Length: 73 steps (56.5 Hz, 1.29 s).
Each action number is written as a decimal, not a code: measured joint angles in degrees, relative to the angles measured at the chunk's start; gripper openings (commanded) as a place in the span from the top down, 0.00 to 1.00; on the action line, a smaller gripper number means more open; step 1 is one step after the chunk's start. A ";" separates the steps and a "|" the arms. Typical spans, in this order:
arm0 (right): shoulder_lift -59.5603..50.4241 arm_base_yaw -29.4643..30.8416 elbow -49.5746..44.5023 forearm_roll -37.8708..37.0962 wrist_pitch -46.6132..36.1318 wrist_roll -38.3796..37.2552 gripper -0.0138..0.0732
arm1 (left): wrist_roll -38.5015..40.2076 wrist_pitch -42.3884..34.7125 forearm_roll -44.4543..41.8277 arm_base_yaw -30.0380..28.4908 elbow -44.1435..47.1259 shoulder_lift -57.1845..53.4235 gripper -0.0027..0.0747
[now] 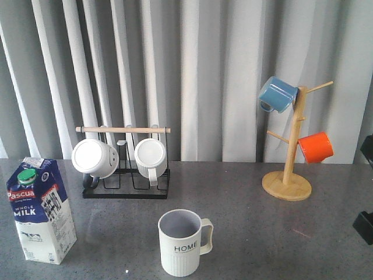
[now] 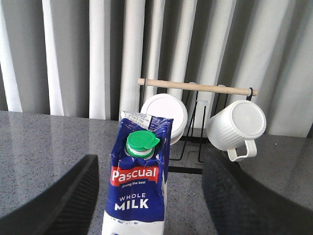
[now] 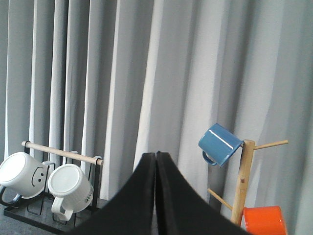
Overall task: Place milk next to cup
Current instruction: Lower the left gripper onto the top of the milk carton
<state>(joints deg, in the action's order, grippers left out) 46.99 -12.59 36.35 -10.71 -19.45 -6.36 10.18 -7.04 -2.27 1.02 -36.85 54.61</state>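
The milk (image 1: 41, 210), a blue-and-white carton with a green cap, stands upright at the table's front left. In the left wrist view the milk (image 2: 139, 196) stands between the two black fingers (image 2: 58, 196) of my left gripper (image 2: 151, 161), which is open, with a gap on each side of the carton. The cup (image 1: 182, 242), a ribbed cream mug lettered "HOME", stands upright at the front centre, well to the right of the milk. My right gripper (image 3: 156, 155) is shut and empty, held above the table and facing the curtain.
A black wire rack (image 1: 125, 189) with a wooden bar holds two white mugs (image 1: 94, 157) behind the milk and cup. A wooden mug tree (image 1: 288, 175) at the back right carries a blue mug (image 1: 277, 93) and an orange mug (image 1: 315, 147). Dark arm parts (image 1: 366, 224) show at the right edge.
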 measured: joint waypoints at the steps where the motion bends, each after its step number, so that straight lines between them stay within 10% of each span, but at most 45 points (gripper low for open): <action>1: -0.07 0.00 0.01 0.00 0.00 0.00 0.85 | 0.00 0.00 0.00 0.00 0.00 0.00 0.38; 40: -0.18 0.00 -0.08 0.00 0.42 0.17 0.85 | 0.00 -0.92 0.00 0.00 -0.16 0.00 0.38; 53: -0.18 0.00 -0.13 0.00 0.49 0.17 0.85 | -0.13 -1.34 0.00 0.00 -6.74 4.12 0.02; 73: -0.18 0.00 -0.13 0.00 0.49 0.17 0.85 | -0.37 -4.31 -0.50 0.00 -15.77 18.68 0.03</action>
<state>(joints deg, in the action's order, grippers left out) 46.81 -12.59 36.22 -10.71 -18.97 -6.19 9.81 -11.35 -2.77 1.02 -52.62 73.28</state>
